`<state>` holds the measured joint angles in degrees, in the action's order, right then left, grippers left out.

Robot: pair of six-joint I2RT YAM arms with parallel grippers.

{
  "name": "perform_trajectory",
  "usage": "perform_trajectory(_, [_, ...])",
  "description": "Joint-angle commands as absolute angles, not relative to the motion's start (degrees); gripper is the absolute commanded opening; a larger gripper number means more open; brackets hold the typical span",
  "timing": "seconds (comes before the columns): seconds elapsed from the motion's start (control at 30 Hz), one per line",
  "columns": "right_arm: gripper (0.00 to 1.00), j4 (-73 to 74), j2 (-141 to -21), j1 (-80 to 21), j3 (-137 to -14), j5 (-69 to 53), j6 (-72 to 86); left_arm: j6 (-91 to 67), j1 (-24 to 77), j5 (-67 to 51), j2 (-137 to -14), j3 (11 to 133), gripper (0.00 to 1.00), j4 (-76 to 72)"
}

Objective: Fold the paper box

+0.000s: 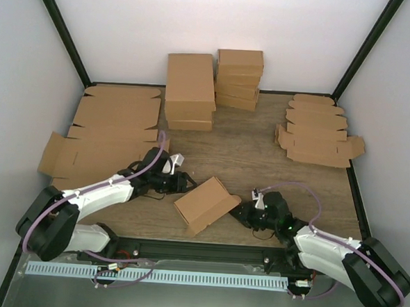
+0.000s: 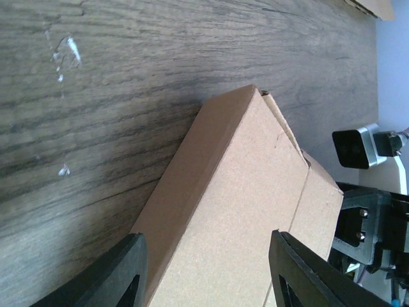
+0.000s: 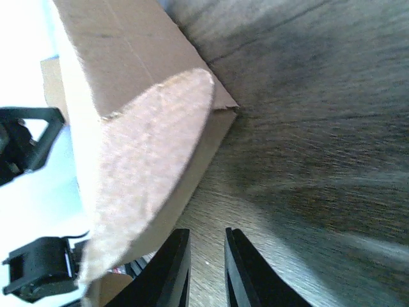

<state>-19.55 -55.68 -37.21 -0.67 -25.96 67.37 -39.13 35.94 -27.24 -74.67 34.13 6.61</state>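
The paper box [image 1: 205, 203], plain brown and partly folded, lies tilted on the wooden table between my two grippers. My left gripper [image 1: 184, 183] is at its upper left end, open. In the left wrist view the box [image 2: 243, 211] lies between and ahead of the wide-apart fingers [image 2: 121, 272]; the left gripper [image 2: 208, 272] holds nothing. My right gripper [image 1: 237, 212] is at the box's right end. In the right wrist view a rounded flap [image 3: 153, 147] of the box [image 3: 128, 64] stands out just left of the right gripper [image 3: 208, 268], whose jaws are nearly together and empty.
Two stacks of folded brown boxes [image 1: 190, 90] [image 1: 239, 78] stand at the back. Large flat blanks [image 1: 108, 137] lie at the left, smaller flat blanks [image 1: 318, 131] at the back right. A black rail [image 1: 199, 250] runs along the near edge.
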Motion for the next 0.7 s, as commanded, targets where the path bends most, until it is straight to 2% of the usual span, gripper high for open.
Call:
perform_trajectory(0.0, [0.17, -21.68, -53.27, -38.51, 3.69, -21.76, 73.09, -41.43, 35.99, -26.31, -72.59, 32.53, 0.56, 4.66])
perform_trajectory(0.2, [0.16, -23.30, -54.62, -38.80, 3.56, -20.05, 73.57, -41.04, 35.56, -25.66, -71.13, 31.90, 0.56, 5.86])
perform_trajectory(0.27, [0.12, -25.12, -55.80, -38.91, 3.96, -19.76, 74.41, -40.84, 35.15, -24.89, -70.24, 31.90, 0.57, 6.46])
perform_trajectory(0.37, [0.01, -27.71, -57.97, -39.62, 4.05, -19.23, 75.76, -40.28, 34.40, -24.69, -69.85, 32.33, 0.57, 7.77])
perform_trajectory(0.67, [0.01, -29.53, -64.51, -41.61, -1.05, -15.58, 74.86, -37.28, 34.28, -24.88, -69.90, 32.70, 0.58, 10.35])
